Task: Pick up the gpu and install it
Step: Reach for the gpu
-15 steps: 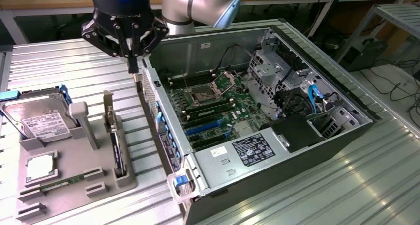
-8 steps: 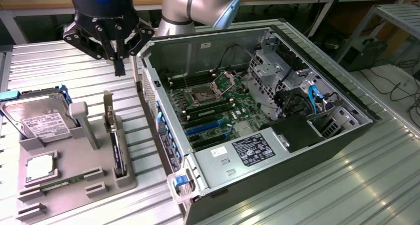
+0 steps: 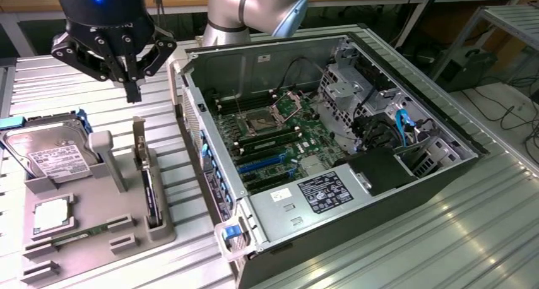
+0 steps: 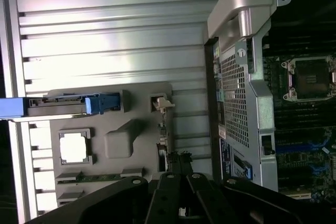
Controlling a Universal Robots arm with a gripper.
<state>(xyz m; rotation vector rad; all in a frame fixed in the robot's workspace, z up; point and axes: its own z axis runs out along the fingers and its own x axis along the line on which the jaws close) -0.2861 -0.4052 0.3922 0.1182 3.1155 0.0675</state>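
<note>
Gray tray (image 3: 97,204), near edge: memory stick (image 3: 84,231). Edge beside the computer case (image 3: 354,238): gpu (image 3: 151,194), standing on its long edge in a slot. Probably light, stiff and fragile; best taken by the bare top edge, clear of the fan. Far corner away from the case: hard drive (image 3: 52,153). Above the tray's far edge: gripper (image 3: 132,98), jaws closed together, empty.

No readable text; print too small to make out on hard drive label (image 3: 57,159) beside computer case (image 3: 396,232), power supply sticker (image 3: 322,192) inside.
</note>
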